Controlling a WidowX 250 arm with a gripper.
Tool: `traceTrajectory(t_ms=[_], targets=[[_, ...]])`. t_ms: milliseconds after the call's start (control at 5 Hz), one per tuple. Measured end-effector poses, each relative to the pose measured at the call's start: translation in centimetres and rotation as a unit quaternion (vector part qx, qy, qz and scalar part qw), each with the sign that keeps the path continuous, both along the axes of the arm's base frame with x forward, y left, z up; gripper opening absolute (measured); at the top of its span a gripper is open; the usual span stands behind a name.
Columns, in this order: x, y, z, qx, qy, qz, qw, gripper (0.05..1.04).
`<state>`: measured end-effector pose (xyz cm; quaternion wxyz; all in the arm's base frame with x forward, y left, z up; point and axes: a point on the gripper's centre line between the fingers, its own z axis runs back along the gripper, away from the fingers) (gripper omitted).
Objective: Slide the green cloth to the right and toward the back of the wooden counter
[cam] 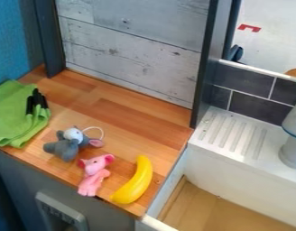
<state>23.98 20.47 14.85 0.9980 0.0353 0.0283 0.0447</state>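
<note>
A grey plush mouse (69,145) with a pale head and a thin white loop lies on the wooden counter. Below it and to its right is a pink plush toy (94,174), close to the counter's front edge. A yellow banana (135,181) rests to the right of the pink toy, curved and slanting, its lower end near that edge. At the left, a crumpled green cloth (16,118) bears several slim black pieces (37,103) by its right side.
The wooden counter (117,100) is backed by a whitish plank panel (135,47) between dark posts. Right of it stand a white ribbed ledge (232,137), dark tiles (256,109) and a pale rounded object (292,151). A wood-floored recess (210,210) lies below the ledge.
</note>
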Motion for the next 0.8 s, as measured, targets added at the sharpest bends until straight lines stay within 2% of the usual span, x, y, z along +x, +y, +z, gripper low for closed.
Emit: traceTrajectory(t_ms=[200, 400, 600, 800], targets=[[0.1, 0.0, -1.0, -0.008, 0.011, 0.002, 0.9999, 1.001], [1.9, 1.9, -4.7, 0.003, 0.01, 0.01, 0.9999, 1.001], [3.2, 2.9, -6.8, 0.013, -0.001, -0.01, 0.9999, 1.001], [3.7, 3.3, -9.0, 0.007, 0.005, -0.023, 0.9997, 1.001]])
